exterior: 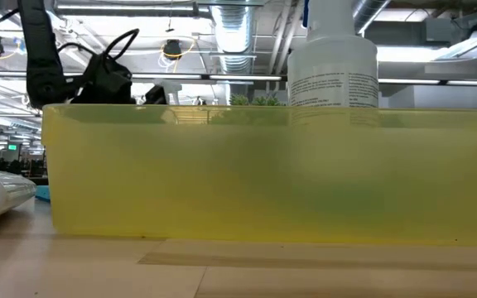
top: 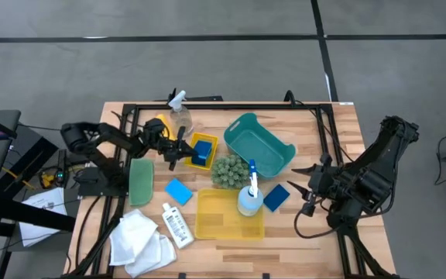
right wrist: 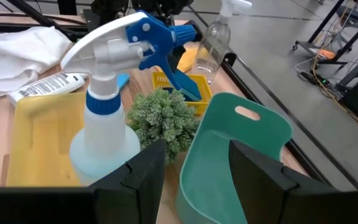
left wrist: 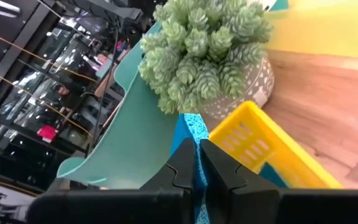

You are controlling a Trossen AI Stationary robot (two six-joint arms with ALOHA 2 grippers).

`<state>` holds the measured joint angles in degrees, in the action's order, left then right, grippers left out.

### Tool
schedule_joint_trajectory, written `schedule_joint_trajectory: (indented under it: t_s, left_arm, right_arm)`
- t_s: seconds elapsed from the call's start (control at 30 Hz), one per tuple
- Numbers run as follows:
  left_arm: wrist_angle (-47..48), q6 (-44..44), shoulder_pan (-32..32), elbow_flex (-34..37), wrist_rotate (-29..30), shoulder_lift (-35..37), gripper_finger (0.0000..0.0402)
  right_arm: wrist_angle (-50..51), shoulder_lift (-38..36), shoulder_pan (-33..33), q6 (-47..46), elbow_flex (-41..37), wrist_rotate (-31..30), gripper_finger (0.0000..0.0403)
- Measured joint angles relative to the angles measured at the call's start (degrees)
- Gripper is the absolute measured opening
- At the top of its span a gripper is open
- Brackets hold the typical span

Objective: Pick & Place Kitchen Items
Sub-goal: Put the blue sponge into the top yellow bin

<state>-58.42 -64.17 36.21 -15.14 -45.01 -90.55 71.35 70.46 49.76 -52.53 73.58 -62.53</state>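
Translucent plastic bin (exterior: 263,174), wooden table (top: 308,232)

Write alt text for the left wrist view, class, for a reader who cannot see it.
The left pincer is shut on a blue sponge over a small yellow bin. Beyond stand a green bumpy plant ball and a teal basket.

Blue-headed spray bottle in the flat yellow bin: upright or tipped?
Upright. The spray bottle shows its head from above in the high view, and stands nozzle-up in the yellow bin in the right wrist view.
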Motion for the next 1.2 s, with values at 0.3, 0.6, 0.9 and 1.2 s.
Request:
schedule_joint_trajectory:
  t_s: [0.3, 0.6, 0.9, 1.2]
  left_arm:
    - [0.52, -0.05, 0.00, 0.00, 0.09, -0.28, 0.0004]
    - [1.07, -0.08, 0.00, 0.00, 0.42, -0.28, 0.0004]
    - [2.63, -0.09, 0.00, 0.00, 1.57, -0.28, 0.0004]
    - [3.09, 1.36, -0.02, 0.00, 3.16, -0.28, 0.0013]
  right_arm:
    - [-0.22, -0.46, -2.79, 1.97, 0.04, 1.21, 0.0168]
    - [-1.03, -0.55, -3.31, 1.97, 0.04, 1.32, 0.0168]
    - [-1.36, -0.55, -3.31, 1.99, 0.04, 1.29, 0.0168]
    - [-2.66, -0.72, -3.31, 3.80, 0.07, 1.42, 0.0168]
